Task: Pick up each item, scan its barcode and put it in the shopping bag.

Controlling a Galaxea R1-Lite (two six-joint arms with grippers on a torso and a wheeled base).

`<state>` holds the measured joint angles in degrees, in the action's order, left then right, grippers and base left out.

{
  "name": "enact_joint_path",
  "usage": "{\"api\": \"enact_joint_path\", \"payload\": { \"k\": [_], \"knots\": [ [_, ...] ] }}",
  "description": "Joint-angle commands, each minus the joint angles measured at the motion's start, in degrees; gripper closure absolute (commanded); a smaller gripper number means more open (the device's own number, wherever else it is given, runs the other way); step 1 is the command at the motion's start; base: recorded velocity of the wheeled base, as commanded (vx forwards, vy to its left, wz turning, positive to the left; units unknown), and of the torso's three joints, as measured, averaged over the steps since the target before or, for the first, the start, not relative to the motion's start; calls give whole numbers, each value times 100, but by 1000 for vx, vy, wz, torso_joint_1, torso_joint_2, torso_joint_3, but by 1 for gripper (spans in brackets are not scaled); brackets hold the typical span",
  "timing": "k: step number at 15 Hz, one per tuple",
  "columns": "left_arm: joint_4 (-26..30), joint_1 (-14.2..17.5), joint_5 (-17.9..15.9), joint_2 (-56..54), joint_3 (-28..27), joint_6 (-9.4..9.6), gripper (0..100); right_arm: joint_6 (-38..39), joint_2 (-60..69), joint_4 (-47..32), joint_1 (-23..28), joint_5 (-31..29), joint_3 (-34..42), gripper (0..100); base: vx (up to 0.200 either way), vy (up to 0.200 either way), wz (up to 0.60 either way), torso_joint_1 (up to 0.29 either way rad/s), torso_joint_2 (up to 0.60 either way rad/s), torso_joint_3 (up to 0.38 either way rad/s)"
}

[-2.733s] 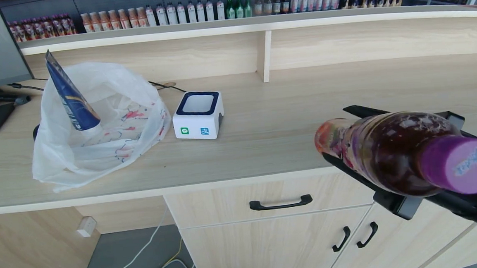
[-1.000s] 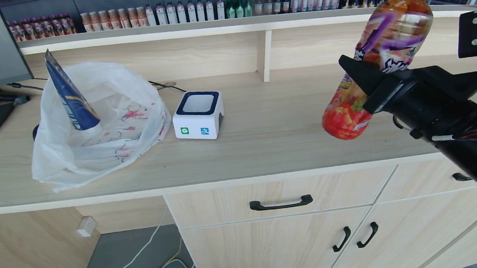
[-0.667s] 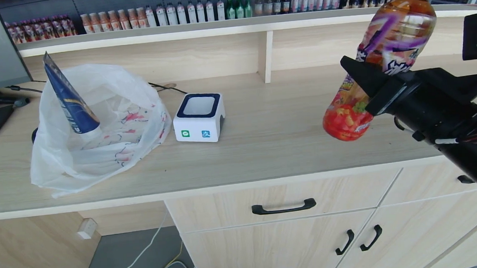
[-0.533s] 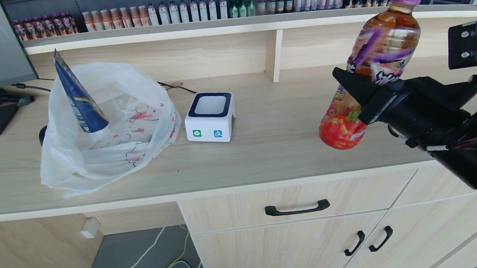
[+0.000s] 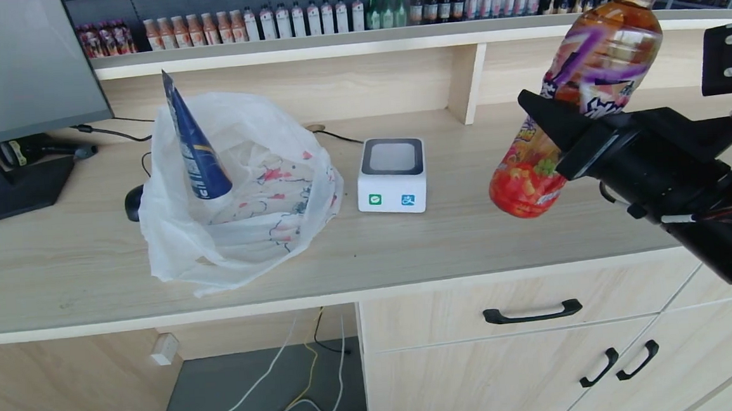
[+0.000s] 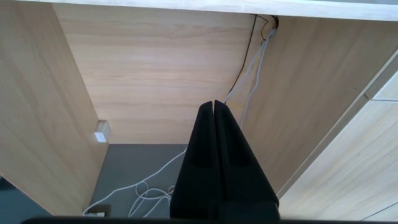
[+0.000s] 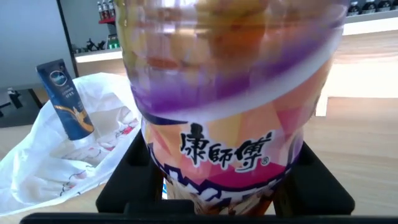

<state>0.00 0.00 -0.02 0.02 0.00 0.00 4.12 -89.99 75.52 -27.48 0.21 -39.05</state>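
Under the bench (image 5: pixel 406 241), the left gripper (image 6: pixel 214 109) hangs with its two black fingers pressed flat together and nothing between them. Its wrist view takes in wood panels, a white wall socket (image 6: pixel 101 132) and loose cables (image 6: pixel 149 193) on the floor. From the head view, a dark monitor (image 5: pixel 20 61) stands at the bench's left end, and a black mouse (image 5: pixel 131 204) lies half hidden behind the white shopping bag (image 5: pixel 247 238). The bag sits open and slumped. A blue tube (image 5: pixel 196 146) leans inside it, flat end up above the rim, white cap resting on the plastic. Just right of the bag, across a thin gap, sits the white scanner (image 5: pixel 393 191), its dark-framed window facing up. Farther right, well apart from the scanner, the right gripper (image 5: pixel 567 117) is clamped around the middle of the bottle (image 5: pixel 604 45). It holds the bottle in the air above the bench, tilted, with the purple cap high and the red base low on the scanner's side. Here one finger lies across the front of the label and the other is hidden behind the bottle. The right wrist view has both fingers (image 7: pixel 134 171) against the bottle's sides and the label close up, with cap and base cut off. That view also catches the bag and tube beyond the bottle. No barcode can be made out on the bottle in either view.
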Motion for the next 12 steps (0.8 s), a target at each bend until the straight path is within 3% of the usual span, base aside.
{"api": "enact_joint_path", "payload": {
  "k": [1,8,12],
  "knots": [
    [0,0,2,-2,0,-9,100,-17,-45,7,-3,-3,-24,100,0,0,0,0,0,0],
    [0,0,2,-2,0,-9,100,-34,-133,-2,-3,-12,-165,100,0,0,0,0,0,0],
    [0,0,2,-2,0,-9,100,-184,-414,-178,-21,-38,-903,100,0,0,0,0,0,0]
  ]
}}
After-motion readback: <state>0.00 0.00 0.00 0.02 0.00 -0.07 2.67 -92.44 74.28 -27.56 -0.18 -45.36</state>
